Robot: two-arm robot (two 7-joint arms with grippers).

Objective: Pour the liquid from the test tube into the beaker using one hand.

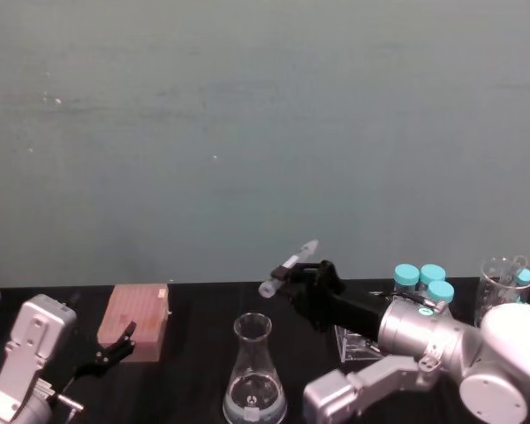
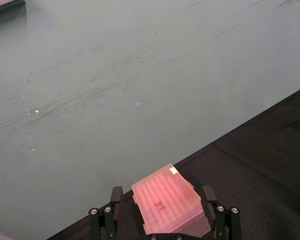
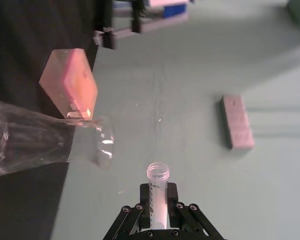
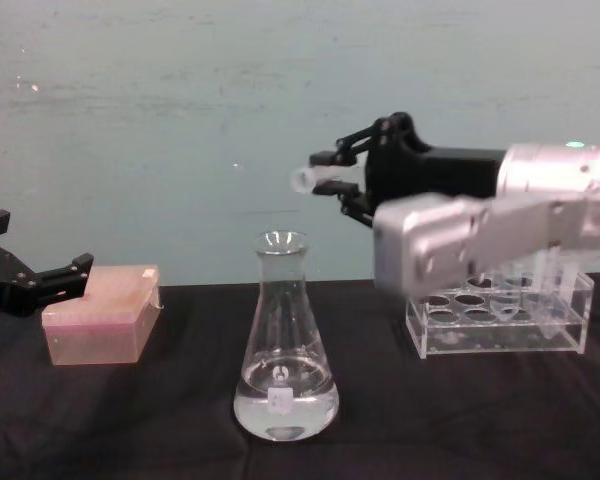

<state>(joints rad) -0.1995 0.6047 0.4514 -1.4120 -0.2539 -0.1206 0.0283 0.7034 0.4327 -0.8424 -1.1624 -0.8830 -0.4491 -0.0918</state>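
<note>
Starting at the robot's left, the left gripper [image 1: 117,344] hangs low over the black table [image 4: 170,440] just beside a pink box [image 4: 100,318], its two fingers spread wide and holding nothing. Near the middle, the beaker [image 4: 284,350] stands upright on the table with a shallow pool of clear liquid [image 4: 285,412] across its wide base. Above it and slightly to the right is the test tube [image 4: 304,180], pinched in the right gripper [image 4: 326,172] — the fingers are drawn in narrow on the tube's body, and the flared open end sticks out past them. The tube's long axis lies close to level, its mouth pointing toward the robot's left and dipped a little, above the beaker's neck and clear of the rim. Whether the tube has liquid in it I cannot tell. On the right, behind the silver arm, stands a clear rack [image 4: 500,325] — teal-capped tubes [image 1: 421,277] stand there too.
</note>
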